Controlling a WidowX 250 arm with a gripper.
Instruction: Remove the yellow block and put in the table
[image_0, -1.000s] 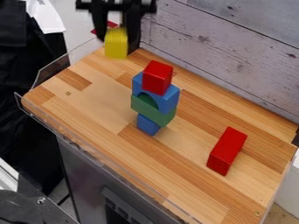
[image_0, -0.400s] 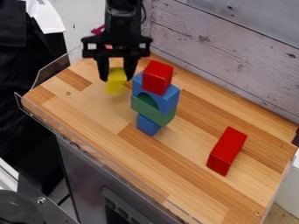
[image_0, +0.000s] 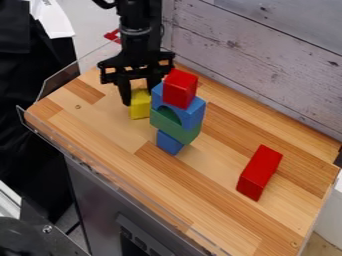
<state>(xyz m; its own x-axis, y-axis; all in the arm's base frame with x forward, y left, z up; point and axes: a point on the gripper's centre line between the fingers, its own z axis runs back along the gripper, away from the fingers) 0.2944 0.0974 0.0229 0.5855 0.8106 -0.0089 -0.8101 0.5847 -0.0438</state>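
The black gripper (image_0: 139, 95) hangs low over the wooden table (image_0: 100, 117), just left of the stacked blocks. Its fingers are shut on the yellow block (image_0: 139, 106), one on each side, and the block's lower part shows below them. The block is upright at table height; whether its underside touches the wood I cannot tell.
Close to the right of the yellow block stands a tower: small blue block (image_0: 169, 143), green block (image_0: 175, 126), blue arch (image_0: 194, 114) and red block (image_0: 180, 89) on top. Another red block (image_0: 259, 172) lies at the right. A wooden wall (image_0: 260, 60) runs behind.
The gripper has come down and slightly right with the yellow block, from above the table's back left corner to beside the tower. The tower and the lying red block have stayed put.
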